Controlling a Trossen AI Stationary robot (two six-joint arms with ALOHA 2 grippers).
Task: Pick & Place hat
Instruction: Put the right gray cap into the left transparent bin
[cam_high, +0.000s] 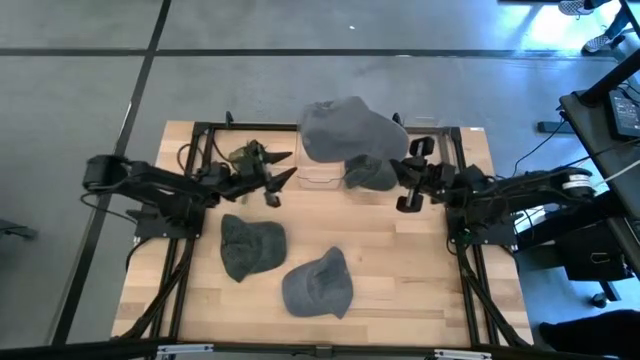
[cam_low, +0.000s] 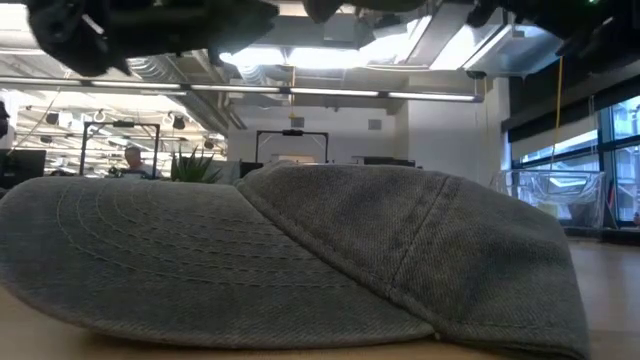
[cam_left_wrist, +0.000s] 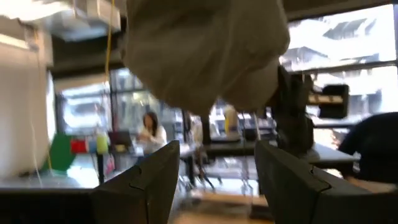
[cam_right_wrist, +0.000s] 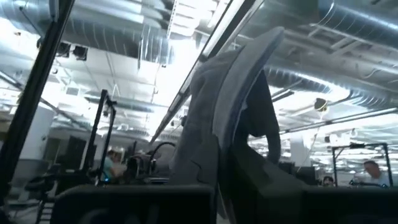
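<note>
Right hand (cam_high: 398, 170) closed on a grey hat (cam_high: 345, 130), raised above the counter (cam_high: 400, 260). Left hand (cam_high: 283, 168) half open, empty, facing it.

Hats: matt grey denim-like cloth, visible stitching (cam_low: 330, 250); two lie at 6 o'clock. Table (cam_high: 400, 270): pale wood planks, smooth. Frame (cam_high: 200, 128): black metal. Box (cam_high: 320, 178) looks clear plastic.

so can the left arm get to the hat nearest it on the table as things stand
Probably yes. The left gripper is open and empty, and that grey hat lies flat just in front of it with bare table between them.
</note>
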